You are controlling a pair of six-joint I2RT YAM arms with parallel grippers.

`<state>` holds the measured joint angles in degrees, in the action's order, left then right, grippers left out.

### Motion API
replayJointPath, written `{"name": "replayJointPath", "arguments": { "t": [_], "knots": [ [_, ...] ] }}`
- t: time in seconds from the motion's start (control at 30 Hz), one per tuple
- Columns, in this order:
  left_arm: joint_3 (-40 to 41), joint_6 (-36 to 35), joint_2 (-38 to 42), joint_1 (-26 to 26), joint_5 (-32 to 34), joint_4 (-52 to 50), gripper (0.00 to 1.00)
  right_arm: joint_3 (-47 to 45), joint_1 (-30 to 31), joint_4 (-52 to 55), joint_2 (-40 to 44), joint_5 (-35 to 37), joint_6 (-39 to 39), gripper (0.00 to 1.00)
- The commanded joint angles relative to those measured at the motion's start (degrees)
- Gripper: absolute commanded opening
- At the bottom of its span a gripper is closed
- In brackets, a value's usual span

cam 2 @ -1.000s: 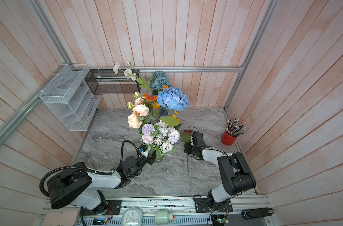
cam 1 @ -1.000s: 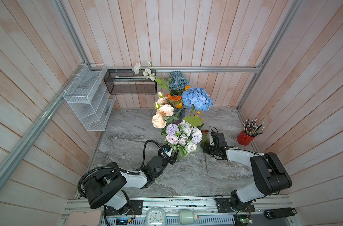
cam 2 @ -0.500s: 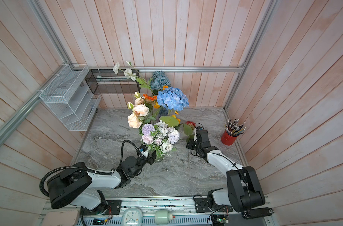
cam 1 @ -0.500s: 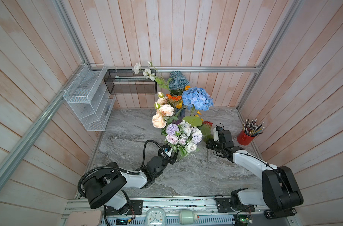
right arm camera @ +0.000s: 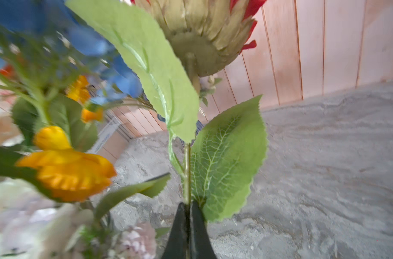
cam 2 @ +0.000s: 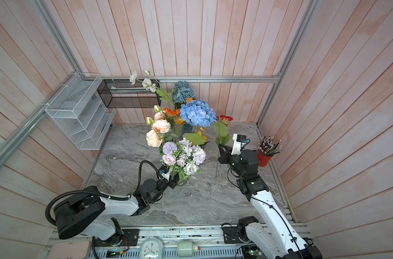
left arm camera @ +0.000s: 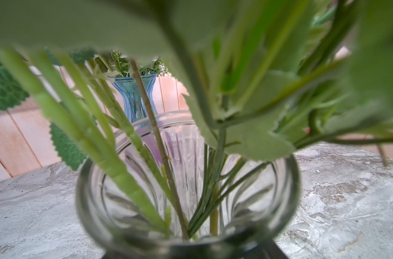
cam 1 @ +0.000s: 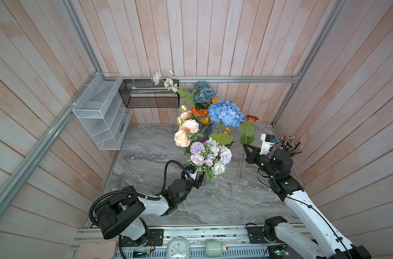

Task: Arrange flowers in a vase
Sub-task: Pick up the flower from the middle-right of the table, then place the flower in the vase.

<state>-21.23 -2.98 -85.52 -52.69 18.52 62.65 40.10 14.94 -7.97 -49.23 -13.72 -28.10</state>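
Red flower [cam 1: 252, 118] upright, right of centre
Right gripper [right arm camera: 188, 205] pinched on its stem; left gripper [cam 1: 198, 180], half hidden, seems clasped round the clear glass vase [left arm camera: 294, 186].

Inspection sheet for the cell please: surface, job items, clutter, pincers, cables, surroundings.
Surface: grey marble tabletop, bearing the vases.
Job's things: lilac-white bunch in clear vase; blue hydrangea and peach roses behind, blue vase there; red flower not yet in any vase.
Clutter: red pencil cup beside right arm; clock on front rail.
Pincers: right pincer shut on red flower's stem; left pincer at clear vase's neck, grip unclear.
Cables: black hose loops over left arm; thin cable along right arm.
Surroundings: plank walls, aluminium frame, white wire rack, black mesh basket.
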Motion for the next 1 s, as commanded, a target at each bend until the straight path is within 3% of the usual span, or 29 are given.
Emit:
{"name": "replayJointPath", "arguments": {
  "t": [0.0, 0.17, 0.27, 0.4, 0.47, 0.5, 0.53, 0.97],
  "knots": [
    [0.8, -1.9, -2.5, 0.0, 1.1, -9.3, 0.63, 2.8, -0.1, -1.8, 3.5, -2.9, 1.5, 0.0],
    [1.0, -1.8, -2.3, 0.0, 1.3, -9.3, 0.65, 2.8, 0.3, -7.4, 6.7, -9.1, 3.0, 0.0],
    [1.3, -1.9, -2.1, 0.0, 1.0, -9.3, 0.65, 3.8, 1.7, -9.8, 8.7, -10.0, 4.6, 0.0],
    [1.2, -2.2, -2.3, 0.0, 0.4, -9.4, 0.73, 5.7, 4.0, -10.7, 9.5, -9.7, 6.9, 0.0],
    [0.9, -2.3, -2.5, 0.0, 0.2, -9.6, 0.81, 6.0, 5.2, -10.9, 9.0, -9.5, 7.4, 0.0],
    [0.8, -2.4, -2.5, 0.0, 0.2, -9.7, 0.98, 6.1, 5.9, -10.9, 8.6, -9.3, 7.6, 0.0],
    [0.9, -2.4, -2.5, 0.0, 0.2, -9.6, 1.0, 6.2, 6.4, -11.0, 8.3, -9.1, 7.7, 0.0],
    [4.6, -1.5, 6.0, -0.2, 0.0, -15.3, 1.0, 12.5, 21.0, -12.4, 2.1, -6.1, 15.4, 0.0]
  ]
}}
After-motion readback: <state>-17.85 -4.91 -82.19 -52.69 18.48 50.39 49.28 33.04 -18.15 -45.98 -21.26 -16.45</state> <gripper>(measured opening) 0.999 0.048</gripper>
